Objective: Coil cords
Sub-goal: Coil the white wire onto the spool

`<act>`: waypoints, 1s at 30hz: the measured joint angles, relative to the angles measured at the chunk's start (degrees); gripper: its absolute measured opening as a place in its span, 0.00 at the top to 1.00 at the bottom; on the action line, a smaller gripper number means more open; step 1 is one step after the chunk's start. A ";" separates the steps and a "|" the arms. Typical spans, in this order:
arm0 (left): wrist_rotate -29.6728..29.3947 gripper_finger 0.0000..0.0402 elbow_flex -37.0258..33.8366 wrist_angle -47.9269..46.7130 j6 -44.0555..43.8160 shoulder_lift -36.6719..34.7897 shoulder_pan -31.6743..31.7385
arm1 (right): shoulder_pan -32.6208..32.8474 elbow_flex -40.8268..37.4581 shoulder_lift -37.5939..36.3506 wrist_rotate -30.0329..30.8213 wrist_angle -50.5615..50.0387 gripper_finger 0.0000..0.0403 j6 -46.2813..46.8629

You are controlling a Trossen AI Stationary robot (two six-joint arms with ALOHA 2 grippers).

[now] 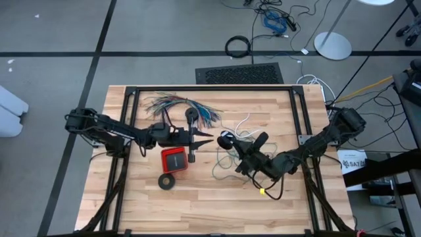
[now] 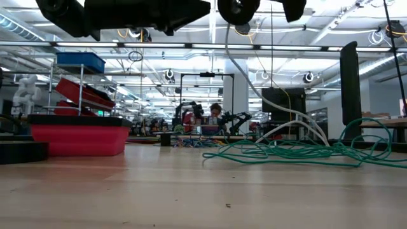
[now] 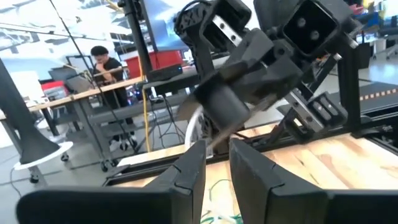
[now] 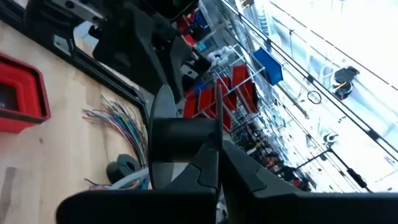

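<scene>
The teal-green wire (image 1: 227, 163) (image 2: 286, 152) lies in a loose tangle on the table's middle. My right gripper (image 1: 231, 142) (image 4: 217, 165) hovers above it, shut on the white cord's black round piece (image 1: 225, 138) (image 3: 224, 107). The white cord (image 2: 273, 102) (image 1: 245, 123) hangs from that piece in a slack curve, and its lower part rests on the table beside the teal wire. My left gripper (image 1: 209, 138) (image 3: 217, 171) is level just left of the round piece, pointing at it. Its fingers stand a little apart with nothing between them. My right gripper pinches the black round piece at one thin end flange (image 4: 219, 121) between its two fingertips. The piece's drum (image 4: 180, 140) sticks out to one side of them. The fingers come level from the table's right. The piece is lifted clear, with the white cord hanging slack below it.
A red box (image 1: 174, 160) and a black tape-like ring (image 1: 167, 182) lie under and near my left gripper. A fanned bundle of many-coloured wires (image 1: 181, 104) and a small black stand (image 1: 192, 117) sit toward the far edge. Bare wood lies toward the near edge.
</scene>
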 joint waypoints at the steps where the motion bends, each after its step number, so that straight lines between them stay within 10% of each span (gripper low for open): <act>1: 0.02 0.80 0.00 -0.01 -0.16 0.00 -0.15 | 0.16 0.00 -0.64 -0.88 0.04 1.00 0.02; 12: 0.04 0.80 0.00 -3.26 -0.19 0.00 -0.46 | 6.16 0.00 -16.62 -15.95 -17.09 1.00 20.84; 19: 2.90 0.80 0.00 -2.41 0.25 0.00 -0.46 | 4.73 0.00 -26.07 -36.84 -34.28 1.00 39.43; 30: 6.43 0.80 0.00 -0.96 0.70 0.00 -1.56 | -1.20 0.00 -28.93 -78.12 -35.21 1.00 47.88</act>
